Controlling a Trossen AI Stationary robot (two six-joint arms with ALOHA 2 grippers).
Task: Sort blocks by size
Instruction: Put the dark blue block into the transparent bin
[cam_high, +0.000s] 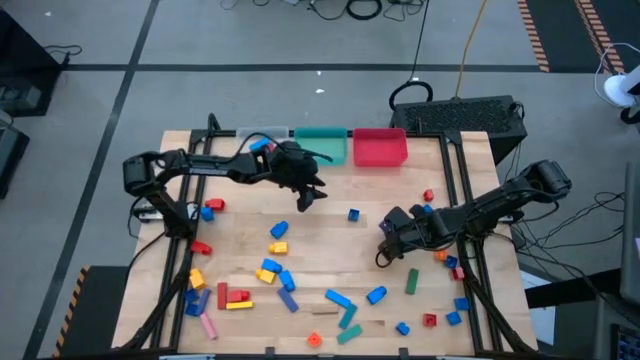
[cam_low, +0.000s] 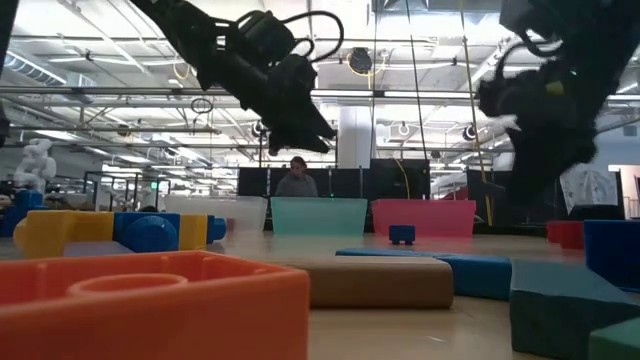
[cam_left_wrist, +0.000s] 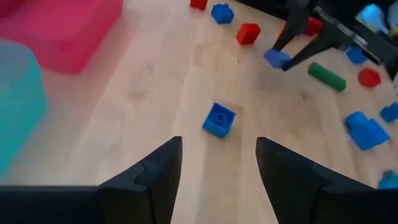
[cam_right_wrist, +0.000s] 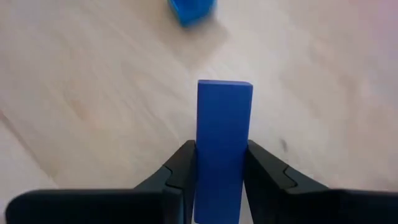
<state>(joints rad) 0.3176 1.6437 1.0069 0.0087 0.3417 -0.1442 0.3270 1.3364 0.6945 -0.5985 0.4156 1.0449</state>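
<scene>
My left gripper (cam_high: 312, 196) hangs open over the middle of the table, slanting down. A small blue cube (cam_left_wrist: 219, 119) lies flat on the wood just ahead of its fingers, also visible as the cube (cam_high: 353, 214) from above. My right gripper (cam_high: 385, 250) is over the right half of the table, shut on a blue block (cam_right_wrist: 224, 121). The left wrist view shows that same block (cam_left_wrist: 277, 58) at the right fingers' ends. Many other blocks (cam_high: 280, 275) lie scattered across the near half of the table. My right gripper pinches the blue block between its two fingers, which press on its two opposite long sides (cam_right_wrist: 200, 155). The block runs along the fingers and sticks out well past their tips. The fingers slant down from the table's right side. The block looks lifted clear of the wood.
Three bins stand along the far edge: clear (cam_high: 262, 135), teal (cam_high: 320, 144) and red (cam_high: 379, 148). A green bar (cam_high: 411, 281) and red and blue pieces (cam_high: 450, 262) lie near the right arm. A person sits in the room behind the table (cam_low: 296, 178).
</scene>
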